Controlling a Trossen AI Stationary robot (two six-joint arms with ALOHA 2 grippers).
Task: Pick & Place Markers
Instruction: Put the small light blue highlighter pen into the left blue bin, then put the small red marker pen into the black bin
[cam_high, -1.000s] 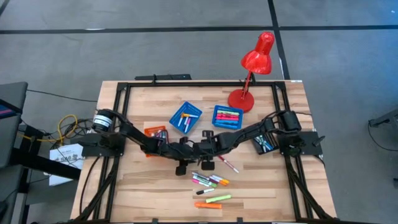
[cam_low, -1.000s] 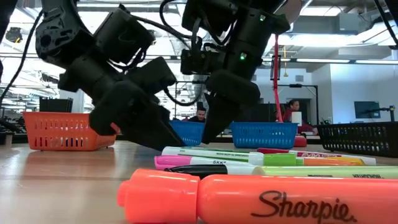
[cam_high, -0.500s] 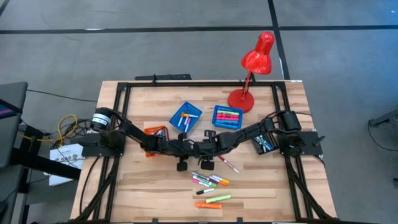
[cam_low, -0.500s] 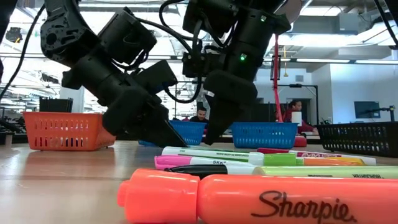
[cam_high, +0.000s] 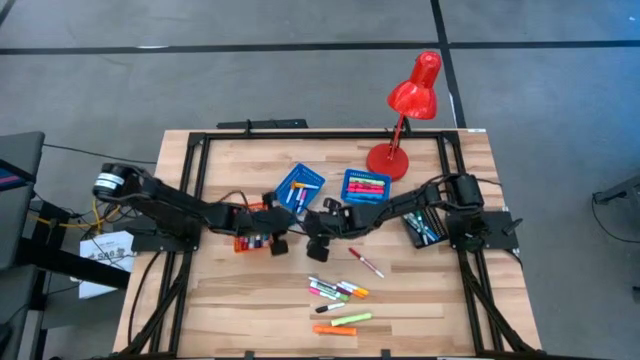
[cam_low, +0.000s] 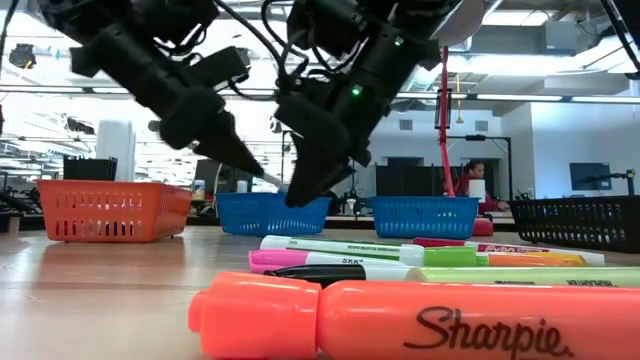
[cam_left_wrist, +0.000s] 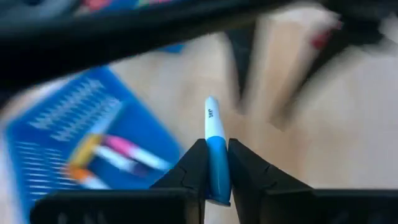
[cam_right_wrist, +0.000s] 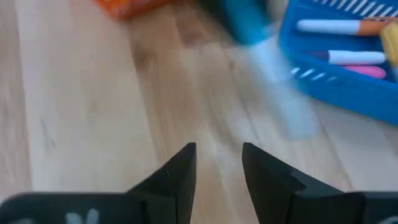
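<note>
On the wooden table, two blue trays held markers; the left gripper pinched a blue marker, the right gripper gaped empty.

I see a wooden table carrying two blue trays, an orange tray, a black tray and a red lamp. Loose markers lie just beyond the right gripper, toward the table's front edge.

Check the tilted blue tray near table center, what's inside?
The tilted blue tray holds a few markers: white, pink and orange-yellow show in the high view. The left gripper, shut on a blue-and-white marker, partly covers its near edge.
</note>
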